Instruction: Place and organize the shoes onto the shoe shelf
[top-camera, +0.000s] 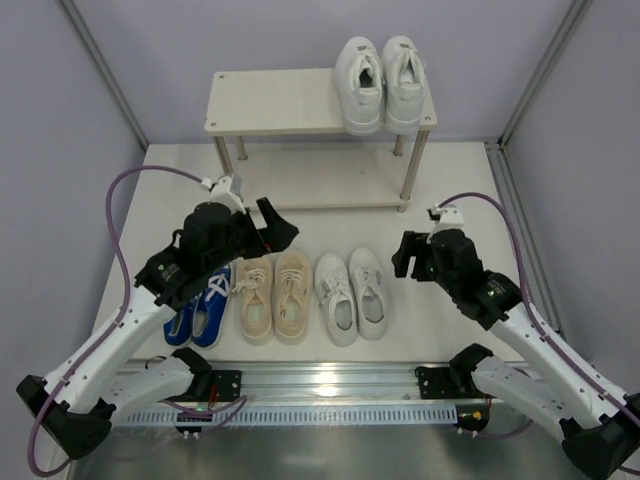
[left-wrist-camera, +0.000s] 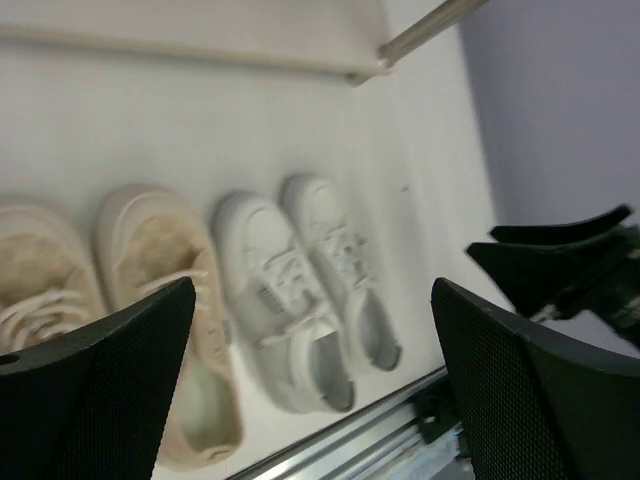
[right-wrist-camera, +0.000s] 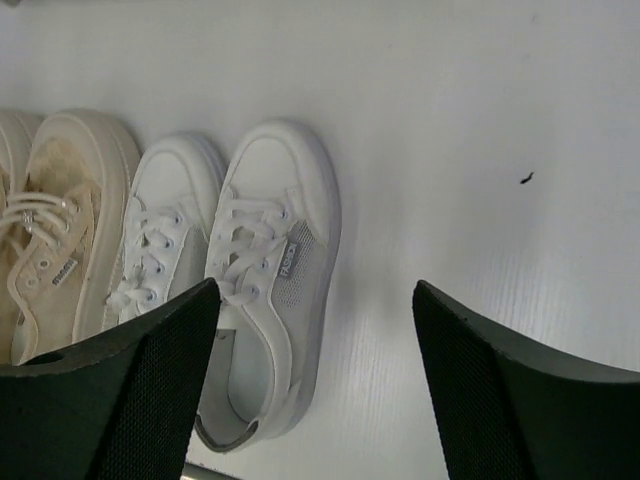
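Note:
The shoe shelf (top-camera: 280, 100) stands at the back, with the large chunky white pair (top-camera: 380, 85) on the right end of its top board. Three pairs lie in a row on the table: blue (top-camera: 200, 312), partly under my left arm, beige (top-camera: 273, 297) and smaller white (top-camera: 350, 295). My left gripper (top-camera: 275, 228) is open and empty above and behind the beige pair; its wrist view (left-wrist-camera: 312, 290) shows the beige (left-wrist-camera: 170, 290) and smaller white shoes (left-wrist-camera: 300, 290) below. My right gripper (top-camera: 408, 255) is open and empty, just right of the smaller white pair (right-wrist-camera: 265, 260), as its wrist view (right-wrist-camera: 315, 295) shows.
A metal rail (top-camera: 320, 385) runs along the table's near edge in front of the shoes. Grey walls close in both sides. The shelf's lower board (top-camera: 320, 180) and the left part of the top board hold nothing. A shelf leg (left-wrist-camera: 420, 30) shows in the left wrist view.

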